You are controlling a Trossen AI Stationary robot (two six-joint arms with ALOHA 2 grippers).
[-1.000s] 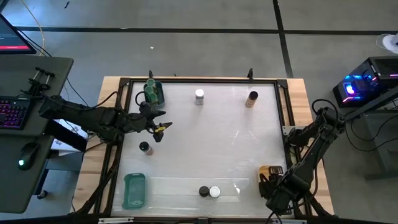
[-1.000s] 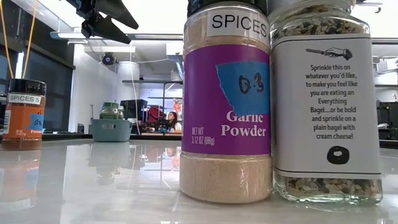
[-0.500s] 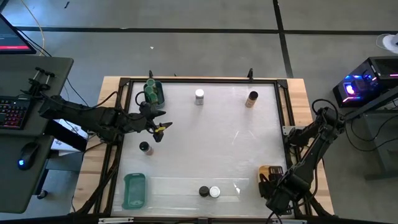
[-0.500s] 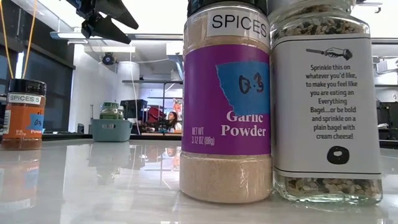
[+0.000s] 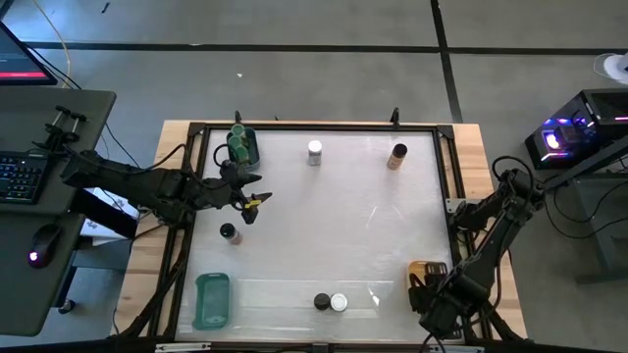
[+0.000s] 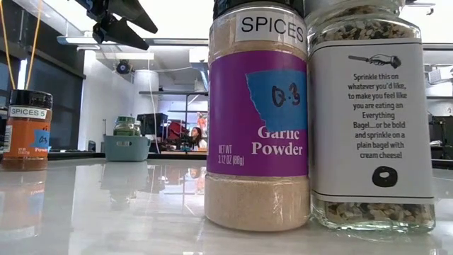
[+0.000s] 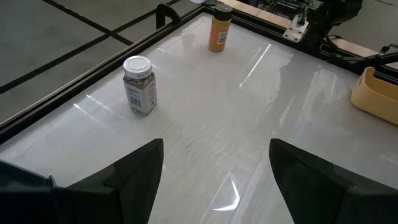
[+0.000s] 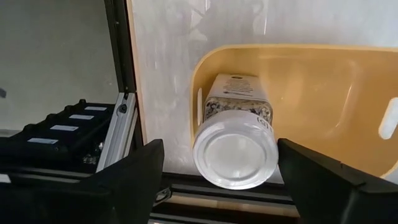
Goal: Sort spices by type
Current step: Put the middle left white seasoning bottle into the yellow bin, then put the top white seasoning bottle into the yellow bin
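A white-lidded spice jar [image 8: 235,144] stands in the corner of the orange tray [image 8: 323,81] at the table's near right. My right gripper [image 8: 219,145] hangs above it, pointing down and open, one finger on each side of the lid; I see a gap at one finger and cannot tell at the other. My left gripper [image 5: 251,202] hovers open and empty above the table's far left part. Loose jars stand on the table: a white-lidded one [image 5: 314,152], an orange one [image 5: 396,156], a black-lidded one [image 5: 228,233], and a black and white pair [image 5: 330,302]. Green-lidded jars [image 5: 238,143] sit in the far teal tray.
A second teal tray [image 5: 212,300] lies at the near left corner. A black frame rail [image 5: 314,126] runs around the white table top. The garlic powder jar [image 6: 258,113] and the bagel seasoning jar [image 6: 371,113] stand right at the near edge. The table's middle is bare.
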